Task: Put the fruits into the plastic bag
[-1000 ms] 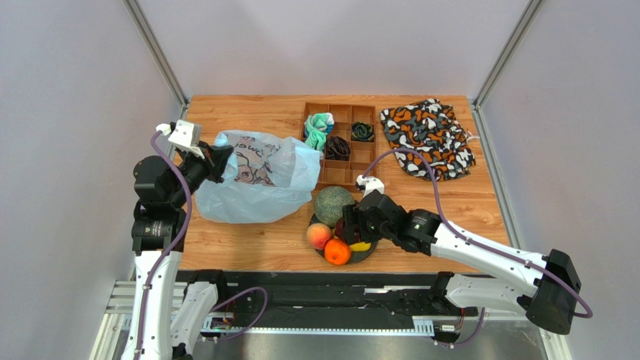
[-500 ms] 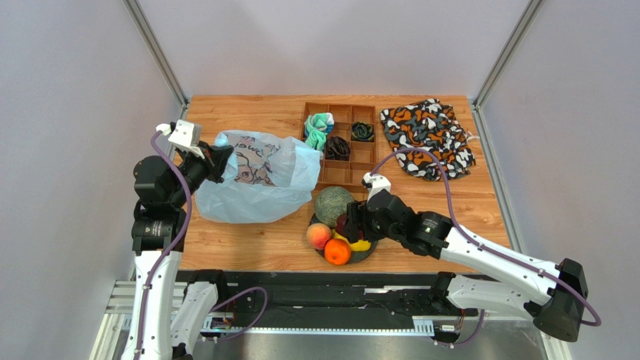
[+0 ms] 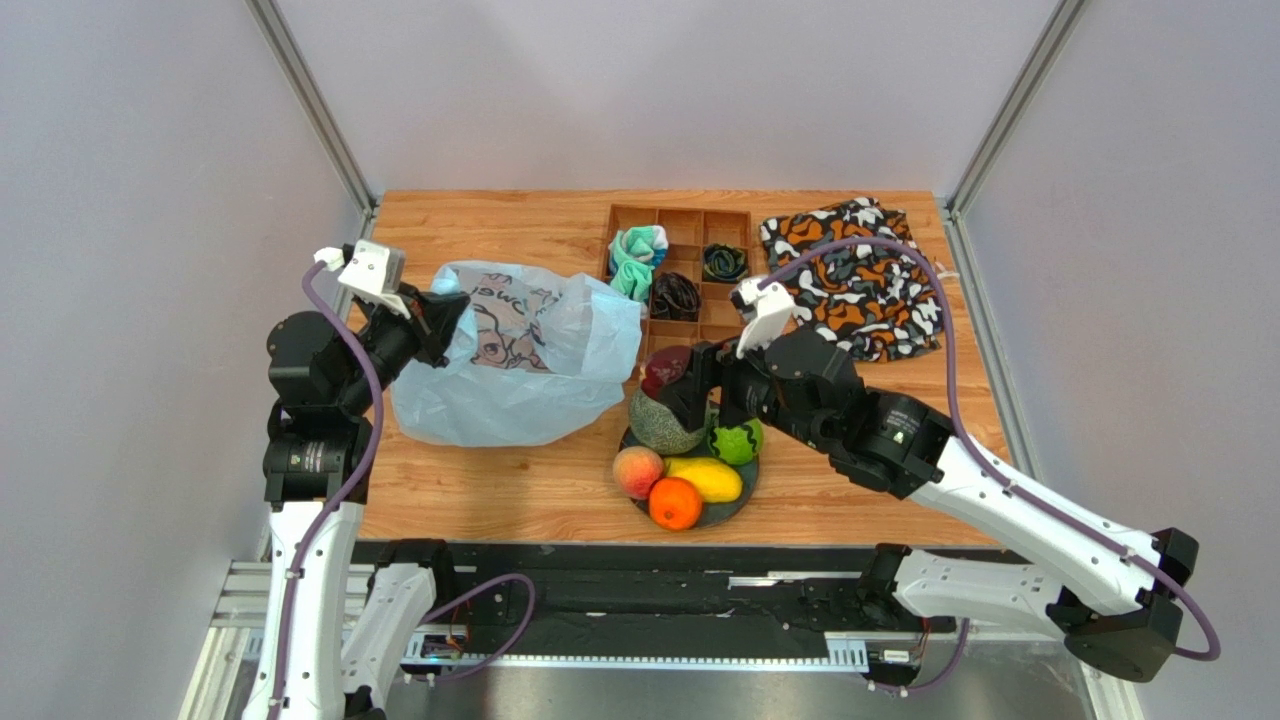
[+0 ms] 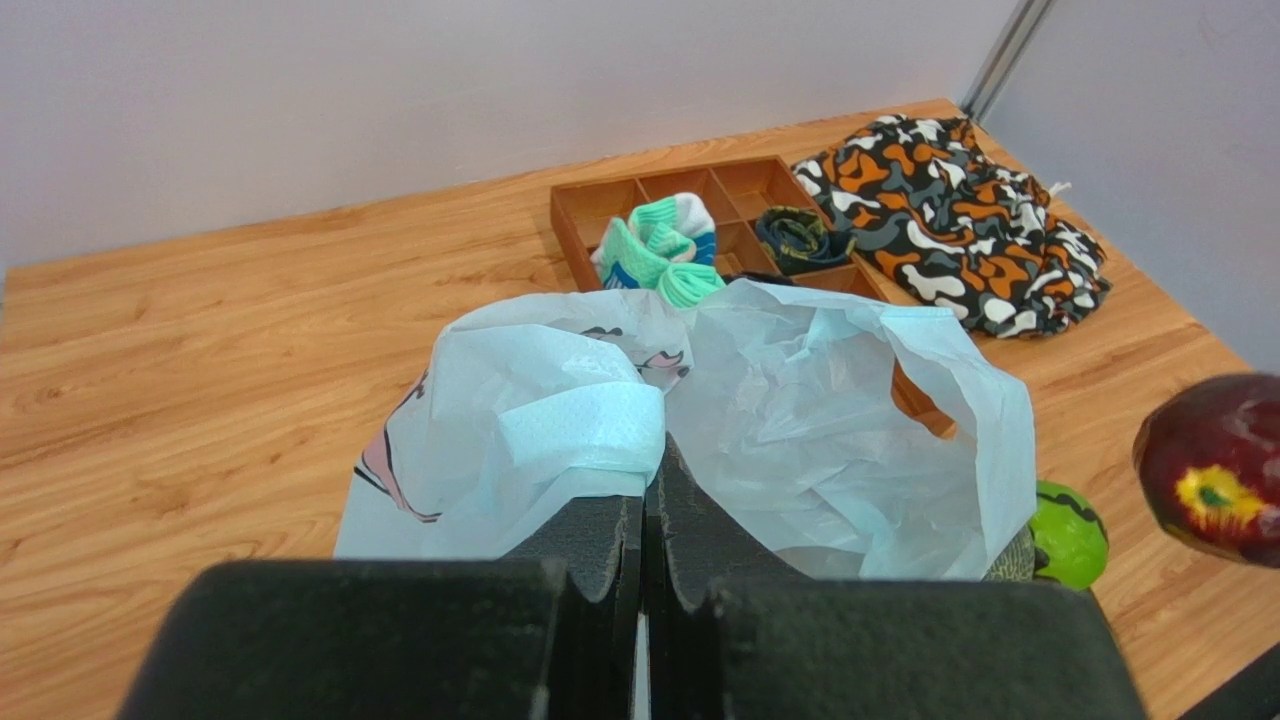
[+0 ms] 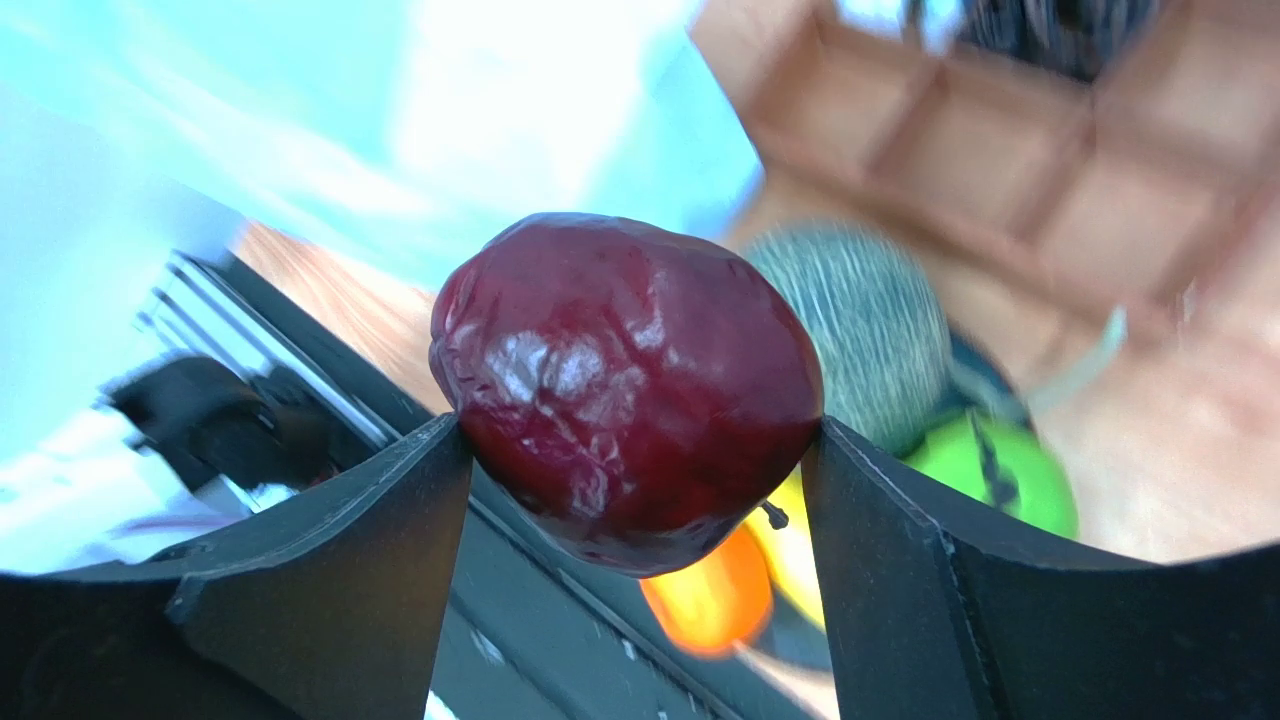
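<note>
My right gripper is shut on the dark red fruit, also seen in the right wrist view, and holds it in the air above the melon, just right of the pale blue plastic bag. The peach, orange, yellow mango and green bumpy fruit lie on a dark plate. My left gripper is shut on the bag's left edge and holds it up.
A wooden compartment tray with rolled cloth bundles stands behind the fruit. An orange, black and white patterned cloth lies at the back right. The table's front edge runs just below the plate.
My right gripper has lifted the dark red fruit off the plate and carried it up and towards the bag. The green bumpy fruit and mango now show. The left arm has not moved.
</note>
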Robot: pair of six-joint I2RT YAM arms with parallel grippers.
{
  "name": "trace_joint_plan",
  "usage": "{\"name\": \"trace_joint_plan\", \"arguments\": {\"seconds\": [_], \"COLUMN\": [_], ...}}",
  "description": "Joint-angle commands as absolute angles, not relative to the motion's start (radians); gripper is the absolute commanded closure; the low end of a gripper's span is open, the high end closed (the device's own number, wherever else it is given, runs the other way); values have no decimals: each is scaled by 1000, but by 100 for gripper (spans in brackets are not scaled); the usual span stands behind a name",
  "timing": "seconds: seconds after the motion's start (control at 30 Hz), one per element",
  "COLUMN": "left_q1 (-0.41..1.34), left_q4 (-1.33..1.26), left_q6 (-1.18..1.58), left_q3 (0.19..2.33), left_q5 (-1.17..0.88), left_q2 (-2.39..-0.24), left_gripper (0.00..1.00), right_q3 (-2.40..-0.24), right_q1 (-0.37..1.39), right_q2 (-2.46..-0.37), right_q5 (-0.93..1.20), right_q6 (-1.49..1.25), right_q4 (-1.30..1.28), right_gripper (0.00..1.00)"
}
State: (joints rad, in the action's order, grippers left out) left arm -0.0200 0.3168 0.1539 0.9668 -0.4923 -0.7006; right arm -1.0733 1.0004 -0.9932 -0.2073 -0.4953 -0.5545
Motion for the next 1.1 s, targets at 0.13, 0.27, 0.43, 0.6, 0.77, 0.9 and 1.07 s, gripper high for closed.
{"name": "trace_joint_plan", "arguments": {"seconds": [0.13,0.27,0.43,0.6,0.77,0.9,1.07], "left_q1": [-17,-17,-15,-15,-15,-14,-14], "left_q4": [281,282,282,284,282,285,288], "left_q6": [160,158,158,160,158,155,153], "left_q3": [960,960,960,960,962,962,962], "left_q5": [-517,-517,-520,-523,-526,-520,-517], "left_q2": [-698,-696,-699,-701,-703,-701,-703], "left_gripper": [100,100,100,100,100,100,100], "right_q3": [-1307,-1458,-1592,-1725,-1856,-1878,-1882], "right_q1": [1005,1005,1005,999,985,965,956], "right_q2": [-1212,-1385,-1544,-1698,-1862,-1928,-2025], "right_q5": [-45,52,104,153,161,173,179], "right_q6": [-319,-290,-259,-271,-282,-310,-322], "right_q4": [-262,-222,-233,-336,-408,-440,-475], "right_gripper": [59,59,59,59,59,60,60]}}
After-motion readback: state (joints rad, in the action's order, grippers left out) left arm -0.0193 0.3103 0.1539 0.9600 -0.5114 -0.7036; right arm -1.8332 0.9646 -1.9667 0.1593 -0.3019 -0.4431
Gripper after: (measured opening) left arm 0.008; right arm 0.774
